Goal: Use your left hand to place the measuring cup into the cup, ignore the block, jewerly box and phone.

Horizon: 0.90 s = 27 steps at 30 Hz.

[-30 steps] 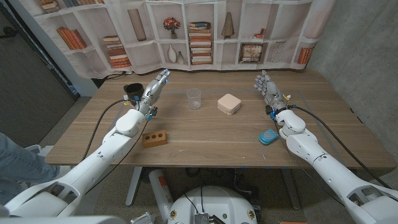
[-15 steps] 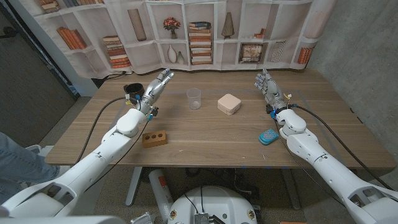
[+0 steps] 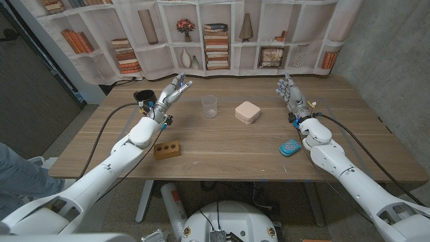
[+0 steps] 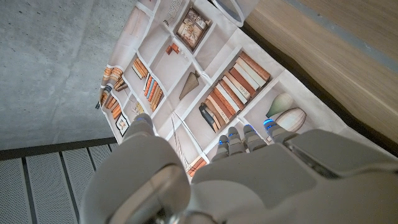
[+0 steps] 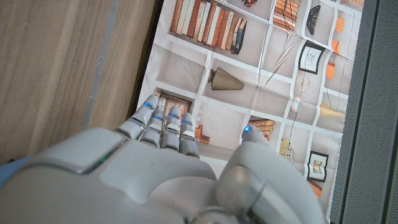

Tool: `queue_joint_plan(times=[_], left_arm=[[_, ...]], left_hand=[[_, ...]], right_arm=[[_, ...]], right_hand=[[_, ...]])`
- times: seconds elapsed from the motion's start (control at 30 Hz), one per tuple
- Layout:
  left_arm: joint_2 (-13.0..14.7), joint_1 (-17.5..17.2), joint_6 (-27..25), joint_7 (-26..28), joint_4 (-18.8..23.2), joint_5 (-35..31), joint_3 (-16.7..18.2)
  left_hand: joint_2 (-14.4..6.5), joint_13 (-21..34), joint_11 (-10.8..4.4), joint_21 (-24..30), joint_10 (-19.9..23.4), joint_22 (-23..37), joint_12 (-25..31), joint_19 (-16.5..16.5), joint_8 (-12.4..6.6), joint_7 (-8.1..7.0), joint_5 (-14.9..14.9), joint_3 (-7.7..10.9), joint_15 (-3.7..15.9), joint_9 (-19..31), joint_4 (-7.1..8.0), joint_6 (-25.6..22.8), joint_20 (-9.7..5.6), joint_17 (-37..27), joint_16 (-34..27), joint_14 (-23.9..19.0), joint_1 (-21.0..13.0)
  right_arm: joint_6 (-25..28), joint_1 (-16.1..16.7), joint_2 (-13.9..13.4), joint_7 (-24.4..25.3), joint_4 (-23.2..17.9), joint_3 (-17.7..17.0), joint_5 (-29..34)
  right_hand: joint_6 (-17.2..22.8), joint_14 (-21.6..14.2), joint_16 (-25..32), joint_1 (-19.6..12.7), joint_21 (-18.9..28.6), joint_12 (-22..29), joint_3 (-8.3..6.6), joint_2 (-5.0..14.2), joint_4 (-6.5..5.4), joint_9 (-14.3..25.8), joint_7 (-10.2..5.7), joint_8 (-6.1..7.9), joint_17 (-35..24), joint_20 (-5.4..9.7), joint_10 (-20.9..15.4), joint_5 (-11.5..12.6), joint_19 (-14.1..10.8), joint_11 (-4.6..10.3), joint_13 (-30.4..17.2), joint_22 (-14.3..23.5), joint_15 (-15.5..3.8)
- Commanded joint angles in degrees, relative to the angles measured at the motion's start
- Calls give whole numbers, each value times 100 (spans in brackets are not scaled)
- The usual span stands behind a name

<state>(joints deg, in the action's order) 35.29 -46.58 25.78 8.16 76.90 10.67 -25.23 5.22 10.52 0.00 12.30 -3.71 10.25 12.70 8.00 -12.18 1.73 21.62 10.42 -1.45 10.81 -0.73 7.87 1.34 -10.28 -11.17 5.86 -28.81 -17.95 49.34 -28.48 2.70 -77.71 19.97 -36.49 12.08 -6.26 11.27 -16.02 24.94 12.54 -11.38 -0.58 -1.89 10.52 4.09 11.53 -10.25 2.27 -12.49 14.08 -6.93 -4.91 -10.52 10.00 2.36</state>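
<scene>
The black measuring cup is sitting at the table's far left, partly hidden behind the left hand, which is hovering just beside it with fingers apart, holding nothing. Nearer, a wooden block is lying. The clear plastic cup is standing mid-table beside a rounded cream jewelry box. A teal phone is lying near the right hand, spread and empty.
</scene>
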Motion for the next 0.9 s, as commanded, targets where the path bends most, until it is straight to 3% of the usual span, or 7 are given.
queue_joint_plan(times=[0.03, 0.7, 0.9], left_arm=[[-5, 81, -63, 271, 21, -415, -82], [61, 128, -349, 554, 176, -812, -165], [17, 217, -314, 649, 96, -976, -231]], left_hand=[[6, 35, -27, 21, 27, 14, 9, -20, -15, 13, 40, 15, 11, 7, -68, -32, 3, -14, -27, -56, -113], [34, 39, -65, 21, 99, 14, 16, -90, -24, -15, 93, 26, 62, 9, -191, -93, 40, -18, -25, -114, -326], [26, 41, -96, -2, 192, 15, 34, -77, -46, -44, 125, 37, 121, 8, -260, -200, -55, -19, -40, -203, -461]], right_arm=[[-31, -13, 18, -26, 49, -23, -29], [-21, -100, 63, -74, 158, 13, -28], [-38, -100, 77, -98, 159, -20, -89]], right_hand=[[51, -38, -15, -16, -23, 12, -17, 29, 20, 29, -9, -12, -32, 99, -51, -19, -43, 5, -13, 16, -15], [61, -56, -15, -21, -68, 8, -12, 39, 36, 29, -4, -14, -33, 90, -59, -23, -56, 17, -14, 18, -18], [68, -53, -18, -22, -77, 8, -10, 41, 39, 29, -3, -13, -33, 93, -61, -25, -64, 18, -14, 19, -19]])
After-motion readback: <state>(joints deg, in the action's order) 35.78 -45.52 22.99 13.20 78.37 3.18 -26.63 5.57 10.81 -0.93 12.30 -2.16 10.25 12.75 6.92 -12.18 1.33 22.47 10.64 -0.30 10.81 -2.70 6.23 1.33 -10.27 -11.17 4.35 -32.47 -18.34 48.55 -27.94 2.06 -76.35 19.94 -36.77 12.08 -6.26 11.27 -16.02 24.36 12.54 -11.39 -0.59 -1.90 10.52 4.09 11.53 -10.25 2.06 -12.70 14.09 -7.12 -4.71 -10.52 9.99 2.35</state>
